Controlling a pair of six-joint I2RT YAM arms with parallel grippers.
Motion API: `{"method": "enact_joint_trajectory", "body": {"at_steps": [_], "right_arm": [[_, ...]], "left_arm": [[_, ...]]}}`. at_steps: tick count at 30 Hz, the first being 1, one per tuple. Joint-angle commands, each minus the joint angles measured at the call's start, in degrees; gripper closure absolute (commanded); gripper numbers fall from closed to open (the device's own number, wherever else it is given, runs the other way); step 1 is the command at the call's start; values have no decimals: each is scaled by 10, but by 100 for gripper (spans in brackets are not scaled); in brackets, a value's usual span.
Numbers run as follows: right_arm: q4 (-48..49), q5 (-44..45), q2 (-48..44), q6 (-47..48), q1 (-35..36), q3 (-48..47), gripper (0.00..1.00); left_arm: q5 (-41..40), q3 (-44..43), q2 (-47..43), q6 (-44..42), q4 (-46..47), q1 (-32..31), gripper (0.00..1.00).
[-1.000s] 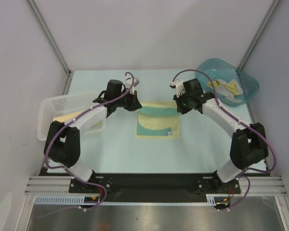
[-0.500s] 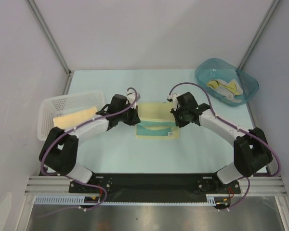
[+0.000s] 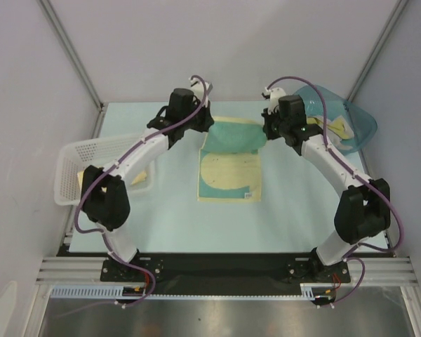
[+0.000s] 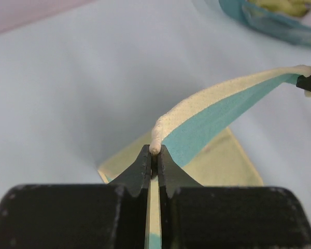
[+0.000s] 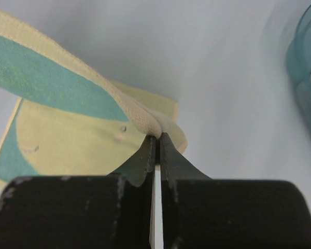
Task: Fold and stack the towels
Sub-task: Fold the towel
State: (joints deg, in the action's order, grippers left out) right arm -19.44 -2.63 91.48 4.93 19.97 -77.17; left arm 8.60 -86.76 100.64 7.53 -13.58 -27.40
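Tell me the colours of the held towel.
The towel is pale yellow with teal; clearest from top external.

We see a pale mint-green matte worktop (image 3: pixel 168 225) filling the middle of the top view, boxed in by plain white panel walls: a back wall (image 3: pixel 217 49), a left wall (image 3: pixel 21 105) and a right wall (image 3: pixel 410 91). Two slim grey metal posts slant up from the rear corners, the left post (image 3: pixel 71 53) and the right post (image 3: pixel 379 49). Along the near edge lies a silver ribbed aluminium rail (image 3: pixel 70 268) with a flat black plate (image 3: pixel 224 270) across its middle, and nearer still a brushed grey metal sheet (image 3: pixel 224 316). The light is soft and even, and shadows on the worktop are faint
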Motion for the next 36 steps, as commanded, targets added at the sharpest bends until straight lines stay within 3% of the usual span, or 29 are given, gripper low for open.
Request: {"method": "enact_joint_trajectory", "body": {"at_steps": [1,6,11,21,36], "right_arm": [[68,-27,50,32,-19,-55,100],[67,-45,101,61,-25,-95,100],[71,-61,108,60,-24,-65,100],[38,-57,56,64,9,49,100],[-1,-63,-19,29,44,134,100]], "left_arm": [[-10,-82,52,-21,-40,18,100],[4,-93,76,-25,-14,33,100],[28,-47,81,-38,13,39,100],[82,121,15,-9,80,38,100],[79,256,-79,2,86,22,100]]}}
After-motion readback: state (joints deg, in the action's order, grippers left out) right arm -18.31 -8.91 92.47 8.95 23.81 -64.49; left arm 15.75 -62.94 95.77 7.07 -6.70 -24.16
